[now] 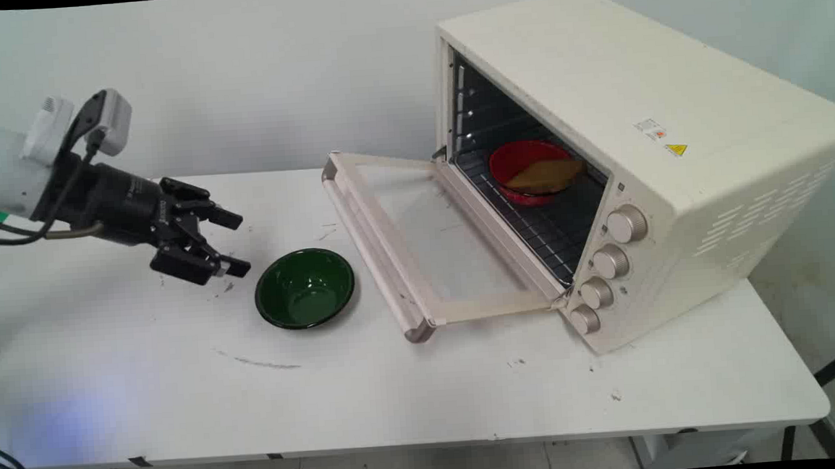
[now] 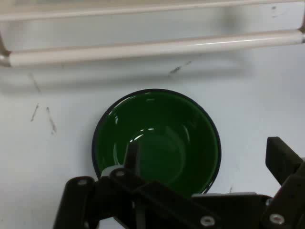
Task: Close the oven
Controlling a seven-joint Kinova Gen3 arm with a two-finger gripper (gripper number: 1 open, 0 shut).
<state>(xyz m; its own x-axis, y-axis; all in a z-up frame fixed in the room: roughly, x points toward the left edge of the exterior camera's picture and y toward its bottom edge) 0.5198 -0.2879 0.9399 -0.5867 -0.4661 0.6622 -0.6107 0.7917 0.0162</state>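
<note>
The gripper [image 1: 233, 242], fingers spread, hovers just left of a green bowl [image 1: 305, 288] on the tabletop [image 1: 398, 388]; an open oven [image 1: 602, 165] holds a red bowl [image 1: 529, 171].

the green bowl's [image 2: 157, 143] near rim hides behind the gripper [image 2: 205, 167] linkage in the hand view. the brown thing [image 1: 544, 176] in the oven's red dish [image 1: 511, 163] is too small to tell.
</note>
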